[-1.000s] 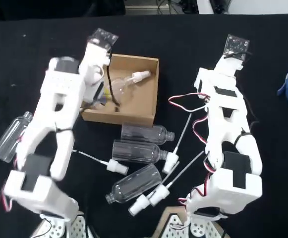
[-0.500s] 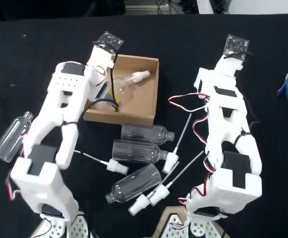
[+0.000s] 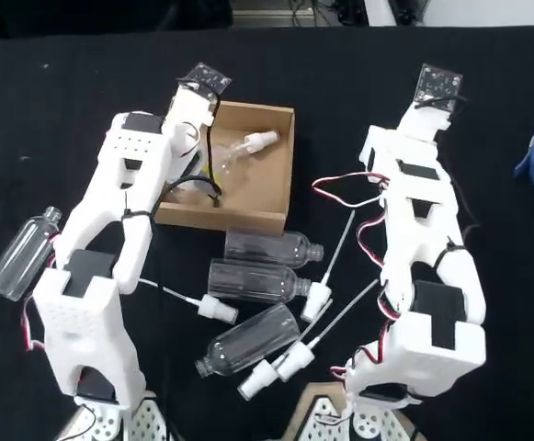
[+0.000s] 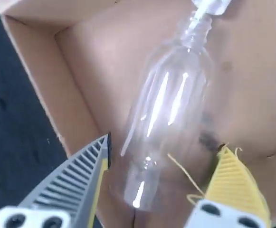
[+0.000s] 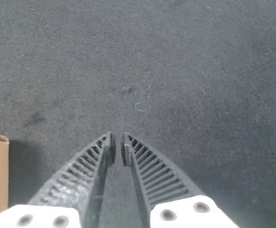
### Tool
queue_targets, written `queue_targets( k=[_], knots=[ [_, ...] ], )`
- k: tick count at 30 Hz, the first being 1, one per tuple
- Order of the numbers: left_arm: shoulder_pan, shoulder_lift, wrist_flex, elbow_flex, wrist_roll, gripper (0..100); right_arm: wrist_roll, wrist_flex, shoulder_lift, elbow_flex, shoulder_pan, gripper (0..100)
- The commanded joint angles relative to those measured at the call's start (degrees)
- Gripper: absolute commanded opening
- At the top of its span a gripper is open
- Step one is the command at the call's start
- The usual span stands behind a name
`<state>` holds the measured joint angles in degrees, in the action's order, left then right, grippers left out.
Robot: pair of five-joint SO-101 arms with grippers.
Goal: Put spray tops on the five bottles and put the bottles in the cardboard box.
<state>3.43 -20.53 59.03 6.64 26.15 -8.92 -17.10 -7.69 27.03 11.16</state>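
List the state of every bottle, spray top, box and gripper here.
Cardboard box: open, one bottle inside.
Boxed bottle: lying, spray top on.
Three centre bottles: lying, uncapped.
Far-left bottle: lying, uncapped.
Loose spray tops: four, unattached.
Left gripper: open, above boxed bottle.
Right gripper: shut, empty.

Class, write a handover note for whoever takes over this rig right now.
Left gripper open, over the capped bottle lying in the cardboard box. Right gripper shut, empty, over the black table.
Three bare bottles lie in front of the box, a fourth bottle beside the left arm; four loose spray tops by the three.
Done: one bottle. Left: four to cap and box.
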Motion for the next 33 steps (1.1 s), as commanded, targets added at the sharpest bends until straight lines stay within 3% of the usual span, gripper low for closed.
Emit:
queue_targets(
  k=[1,16,25,33],
  knots=[
    [-0.7,-0.7,-4.2,2.8,0.2,23,-0.2,1.0,0.2,-2.2,-0.2,1.5],
    [-0.5,-1.4,-4.7,2.7,0.2,2,-0.2,1.0,0.2,-2.3,-0.2,1.5],
    [-0.4,-1.1,-4.7,3.3,0.2,3,-0.2,1.1,0.2,-2.5,-0.2,1.5],
    [-0.3,7.6,-3.2,-0.1,0.1,3,-0.2,1.1,0.2,-2.5,-0.2,1.5]
  ],
)
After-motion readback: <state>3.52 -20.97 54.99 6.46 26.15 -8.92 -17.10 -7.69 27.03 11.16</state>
